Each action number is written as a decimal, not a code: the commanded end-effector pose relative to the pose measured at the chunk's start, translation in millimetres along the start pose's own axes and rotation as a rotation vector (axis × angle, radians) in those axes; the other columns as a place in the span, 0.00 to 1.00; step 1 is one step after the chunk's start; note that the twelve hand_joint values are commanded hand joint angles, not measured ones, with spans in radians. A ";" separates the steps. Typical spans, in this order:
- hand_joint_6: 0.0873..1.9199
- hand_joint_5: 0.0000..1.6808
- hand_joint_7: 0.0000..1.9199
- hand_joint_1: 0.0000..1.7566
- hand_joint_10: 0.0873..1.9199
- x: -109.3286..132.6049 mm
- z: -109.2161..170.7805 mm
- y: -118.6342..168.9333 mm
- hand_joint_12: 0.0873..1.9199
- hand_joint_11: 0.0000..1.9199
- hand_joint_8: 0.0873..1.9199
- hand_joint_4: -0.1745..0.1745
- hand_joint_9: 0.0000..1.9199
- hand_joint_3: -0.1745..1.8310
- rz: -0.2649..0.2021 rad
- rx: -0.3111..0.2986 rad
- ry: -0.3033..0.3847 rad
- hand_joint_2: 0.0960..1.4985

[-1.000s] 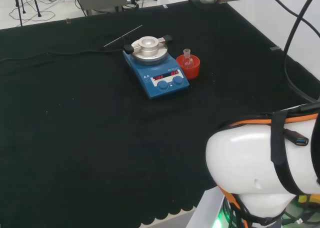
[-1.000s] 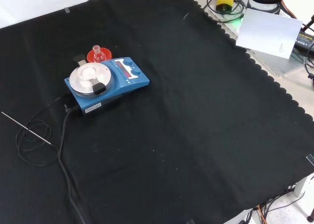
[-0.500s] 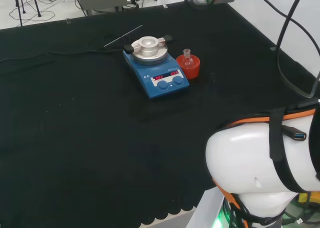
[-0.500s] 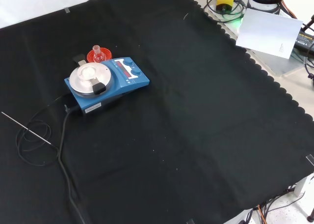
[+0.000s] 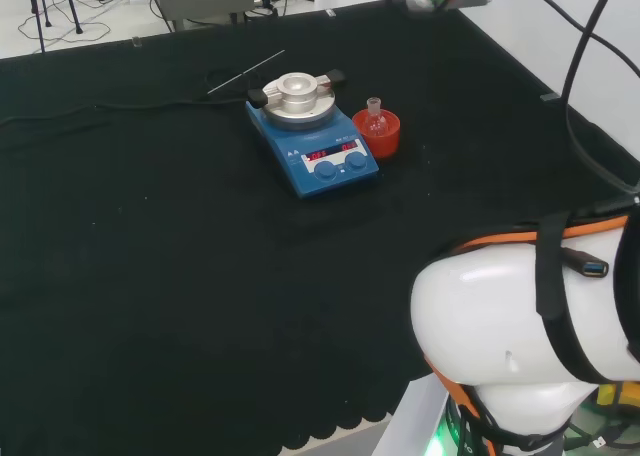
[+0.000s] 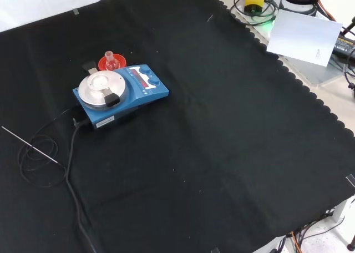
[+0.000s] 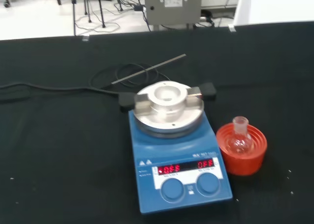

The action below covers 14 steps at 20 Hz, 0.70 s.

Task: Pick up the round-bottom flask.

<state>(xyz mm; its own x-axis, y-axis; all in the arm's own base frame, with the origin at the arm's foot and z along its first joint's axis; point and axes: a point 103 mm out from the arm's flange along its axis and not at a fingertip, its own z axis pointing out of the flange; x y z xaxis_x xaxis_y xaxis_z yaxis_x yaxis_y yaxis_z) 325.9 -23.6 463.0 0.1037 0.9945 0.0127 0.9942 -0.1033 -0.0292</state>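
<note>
Probe (image 6: 29, 146): thin metal rod lying on the cloth at the far left of the front view, about 8 o'clock from the hotplate, well apart from it.
Cable (image 6: 71, 170): black lead looping by the probe and running to the hotplate's near-left corner in the front view.
Hotplate (image 5: 313, 144): blue stirrer with a round silver top plate, two blue knobs and a red lit display on its front panel; print not read off.
Block on plate (image 7: 168, 98): silver ring-shaped insert with black handles sticking out at either side.
Round-bottom flask (image 5: 375, 120): small, clear, upright, neck up, seated in the red ribbed stand; in the head view at 3 o'clock from the hotplate, just beside it; contents too hard to tell.
Stand (image 7: 241, 149): red ribbed ring under the flask, on the cloth, close to the hotplate's side.
In the way: open cloth on the flask's right in the head view; hotplate close on its left.
Desk (image 6: 233, 142): black cloth with a scalloped edge.
Arm link (image 5: 530, 336): large white shape at 5 o'clock in the head view.
Fingers: cannot tell.
</note>
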 end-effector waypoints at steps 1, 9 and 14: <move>0.00 0.16 0.00 0.08 0.31 -44.8 41.1 26.4 0.36 0.00 0.18 0.45 0.02 0.18 0.078 0.038 0.016 0.85; 0.00 0.18 0.01 0.13 0.31 -69.3 85.7 56.3 0.38 0.00 0.18 0.43 0.03 0.17 0.116 0.033 0.090 0.83; 0.00 0.19 0.01 0.17 0.32 -75.4 117.8 76.0 0.42 0.00 0.19 0.41 0.04 0.16 0.128 0.056 0.116 0.82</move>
<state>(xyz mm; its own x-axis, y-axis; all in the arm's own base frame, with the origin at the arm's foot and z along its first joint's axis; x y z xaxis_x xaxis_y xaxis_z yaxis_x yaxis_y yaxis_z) 374.6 -92.4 377.5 0.2149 0.9728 0.0863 0.9749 -0.2084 -0.0780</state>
